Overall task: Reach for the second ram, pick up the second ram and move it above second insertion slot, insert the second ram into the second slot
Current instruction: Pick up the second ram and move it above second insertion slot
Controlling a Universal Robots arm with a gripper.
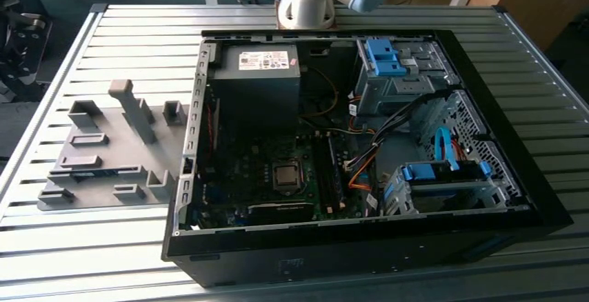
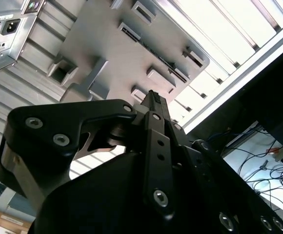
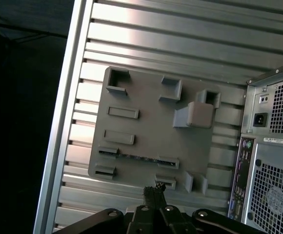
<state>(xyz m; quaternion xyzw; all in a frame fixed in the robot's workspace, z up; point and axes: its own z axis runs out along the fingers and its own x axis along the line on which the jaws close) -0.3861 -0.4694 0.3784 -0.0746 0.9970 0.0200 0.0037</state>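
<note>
Facing one grey tray (image 3: 146,131) bearing one second ram (image 3: 136,157), one claw (image 3: 154,189) is pinched narrow, empty.

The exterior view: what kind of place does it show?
Most likely a robotics lab bench set up for computer assembly. An open desktop computer case lies on a slotted metal table, a grey fixture plate with part holders sits beside it, and a robot arm stands behind the case.

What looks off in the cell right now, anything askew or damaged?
Nothing stands out. The grey fixture lies flat on the slatted table beside the open PC case. The second ram sits straight in its holders, and the gripper points toward the fixture.
</note>
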